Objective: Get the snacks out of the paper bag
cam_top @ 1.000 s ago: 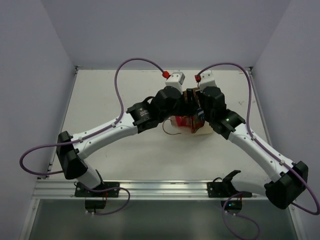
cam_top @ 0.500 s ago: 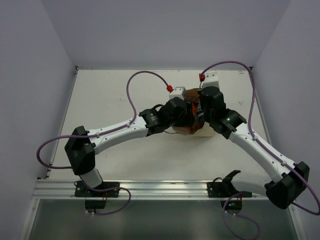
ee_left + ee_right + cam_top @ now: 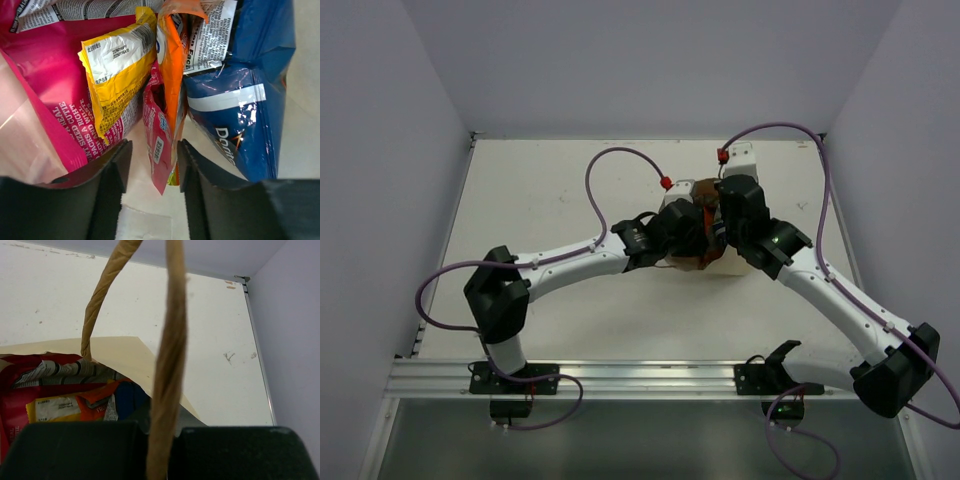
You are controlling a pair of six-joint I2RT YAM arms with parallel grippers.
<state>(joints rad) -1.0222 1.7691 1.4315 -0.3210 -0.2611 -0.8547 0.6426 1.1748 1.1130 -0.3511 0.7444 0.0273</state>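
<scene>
Looking down from the top camera, I am seeing the bag [image 3: 698,263] standing just past the middle of the table [image 3: 540,190], mouth facing up, mostly hidden under both wrists. The right gripper [image 3: 161,426] is pinching one strand of a handle [image 3: 170,355] tight. That strand is running from 6 up to 12 in its view, while the loop's other strand is leaning toward 1. The left gripper [image 3: 153,146] is hanging inside the mouth, jaws narrowly parted around the lower corner of the red-pink packet [image 3: 154,125], and I cannot tell if they are touching it. The packets are all standing on end, long axes 12 to 6: pink bag [image 3: 50,75] at 9, yellow wrapper [image 3: 117,65] leaning on it, orange packet [image 3: 170,60] in the middle, Doritos bag [image 3: 240,110] at 3. Bare table is showing at 9 and 6 of the bag, and the table edge and wall are sitting closer at 3.
</scene>
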